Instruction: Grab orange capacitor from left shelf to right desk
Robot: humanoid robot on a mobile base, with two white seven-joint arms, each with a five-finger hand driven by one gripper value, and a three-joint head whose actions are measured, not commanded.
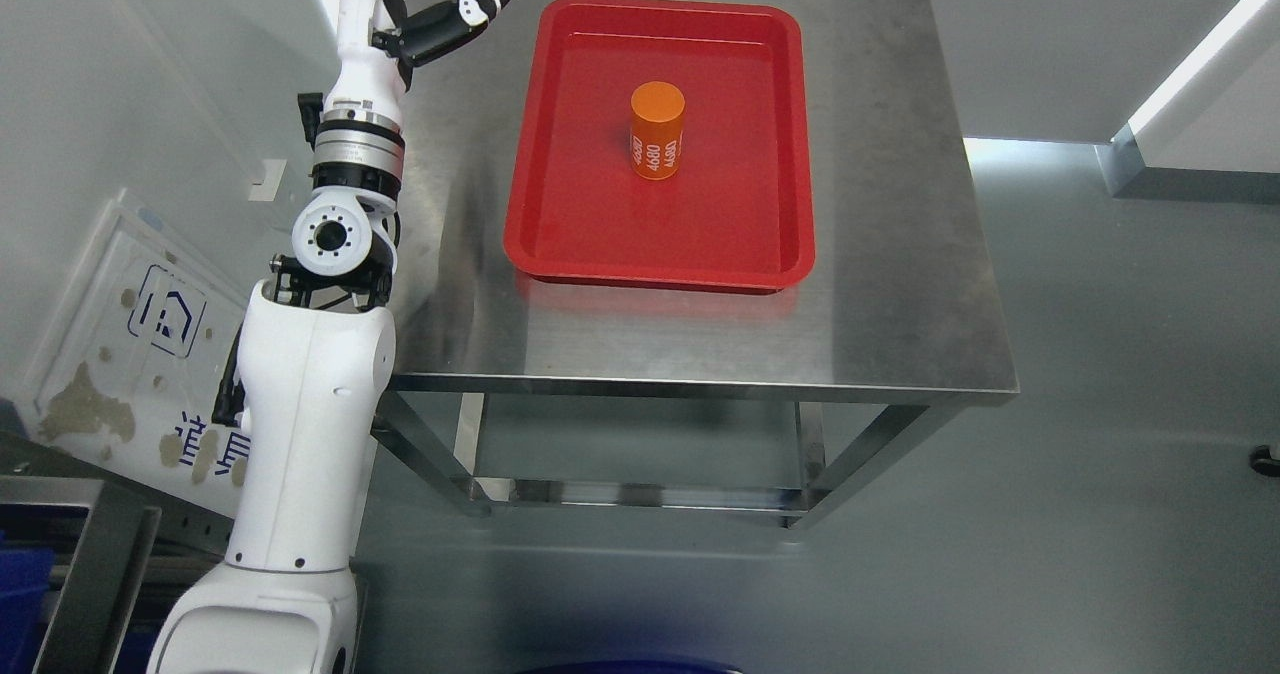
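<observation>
Standing upright near mid of red tray [560,154]: orange capacitor [657,131], white "4680" print on side | tray flat on steel table [900,284] | L hand [455,19] raised over table's far-left edge, well apart from tray, fingers extended, released, holding nothing | R arm out of view

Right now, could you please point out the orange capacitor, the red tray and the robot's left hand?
orange capacitor [657,134]: head view, on its printed side wall.
red tray [660,272]: head view, on its near rim.
left hand [455,20]: head view, on the black palm, holding nothing.
</observation>
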